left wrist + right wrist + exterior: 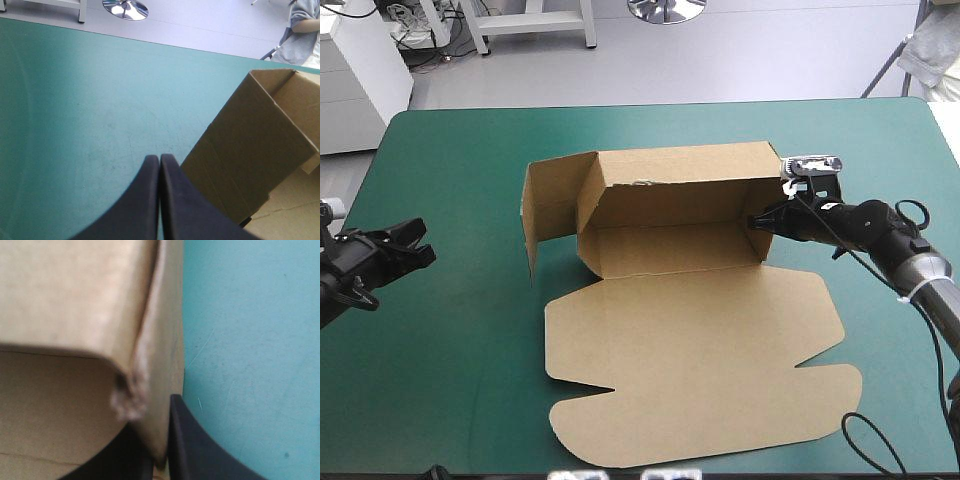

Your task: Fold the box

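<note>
Nearest the front edge lies the flat lid panel of the box [690, 350], mid-table on the teal-green cover [440, 400]; back & end walls stand raised beyond it. Farther in, the left gripper [423, 255] hangs near the table's left edge, black fingers pressed together w/ nothing btwn, well apart from the box; the right gripper [756, 222] is at the box's right end, fingers nipped on that end wall, board btwn them.

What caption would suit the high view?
Right hand pinches the right end wall of the half-raised box; left hand, shut, sits apart near the table's left edge.
</note>
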### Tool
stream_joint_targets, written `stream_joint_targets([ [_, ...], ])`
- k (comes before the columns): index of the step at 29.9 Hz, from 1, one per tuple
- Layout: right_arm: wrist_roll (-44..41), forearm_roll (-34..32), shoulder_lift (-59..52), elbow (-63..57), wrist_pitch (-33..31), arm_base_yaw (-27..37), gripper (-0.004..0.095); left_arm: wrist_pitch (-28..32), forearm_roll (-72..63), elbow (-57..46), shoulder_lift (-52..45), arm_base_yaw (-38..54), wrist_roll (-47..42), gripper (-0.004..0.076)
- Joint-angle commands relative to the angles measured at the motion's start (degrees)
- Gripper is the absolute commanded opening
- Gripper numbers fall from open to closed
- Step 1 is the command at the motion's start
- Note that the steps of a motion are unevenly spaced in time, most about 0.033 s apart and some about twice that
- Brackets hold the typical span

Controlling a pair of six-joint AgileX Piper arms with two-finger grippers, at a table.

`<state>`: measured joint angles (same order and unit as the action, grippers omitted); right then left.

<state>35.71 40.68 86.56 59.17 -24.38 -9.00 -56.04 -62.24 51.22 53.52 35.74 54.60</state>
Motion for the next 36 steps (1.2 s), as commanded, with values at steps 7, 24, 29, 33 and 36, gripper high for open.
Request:
stream_joint_targets([
  [7, -8.5, -5.4, -3.6, 4.0, -6.7, 0.0, -0.0015, 2.5, -2.0, 1.2, -0.6, -3.1, 1.1, -0.0010],
  [24, -25.9, -22.3, -8.4, 15.8, -45.3, 0.0, -0.0015, 3.9, -1.1, 1.2, 0.0, -5.6, 1.5, -0.0010],
  [29, -26.2, -22.0, -8.5, 15.8, -46.2, 0.0, -0.0015, 3.7, -1.2, 1.2, 0.0, -5.6, 1.5, -0.0010],
  [33, -26.2, -21.9, -8.2, 15.8, -44.3, 0.0, -0.0015, 3.3, -1.6, 1.2, 0.0, -5.6, 1.5, -0.0010],
  [36, -26.2, -21.9, -6.7, 16.7, -42.5, 0.0, -0.0015, 2.7, -2.3, 1.2, 0.0, -5.6, 1.5, -0.0010],
])
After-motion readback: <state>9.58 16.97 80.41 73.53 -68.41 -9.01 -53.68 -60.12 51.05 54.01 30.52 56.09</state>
